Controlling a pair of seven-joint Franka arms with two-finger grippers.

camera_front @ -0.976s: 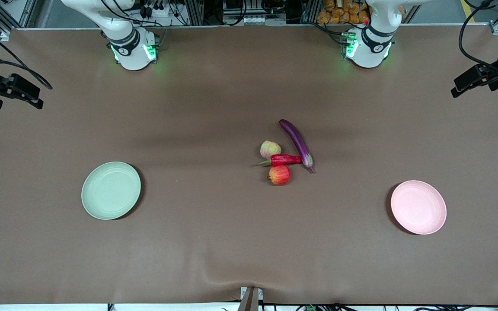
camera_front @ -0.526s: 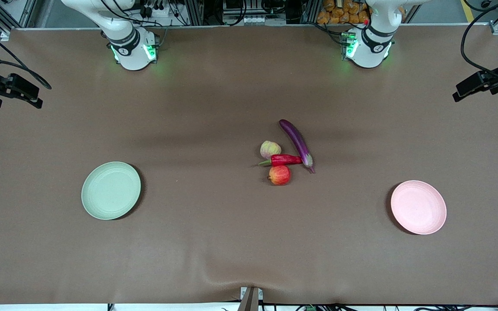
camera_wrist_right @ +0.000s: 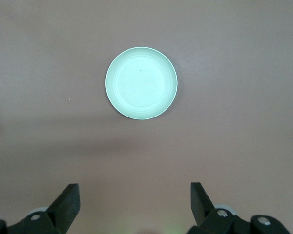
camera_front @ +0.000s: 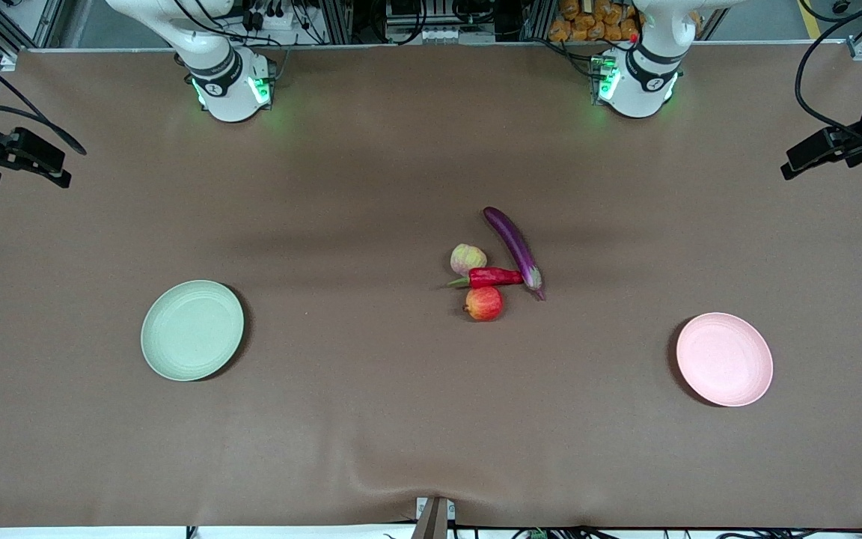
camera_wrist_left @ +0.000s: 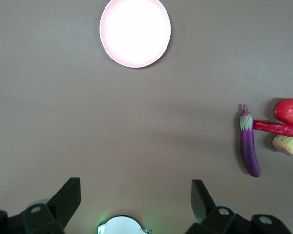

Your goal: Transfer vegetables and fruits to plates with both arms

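I see both pincers spread wide and empty, left pincer (camera_wrist_left: 134,197) high over the bench (camera_front: 371,419), right pincer (camera_wrist_right: 134,197) likewise. Eggplant (camera_front: 513,245), chili (camera_front: 492,278) and both fruits sit clustered mid-bench.

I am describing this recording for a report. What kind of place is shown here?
Most likely a robotics lab bench, not a kitchen. Two arm bases are bolted along one edge of a brown-covered table, with cables and aluminium framing past that edge. The eggplant and the pink plate look staged as props.
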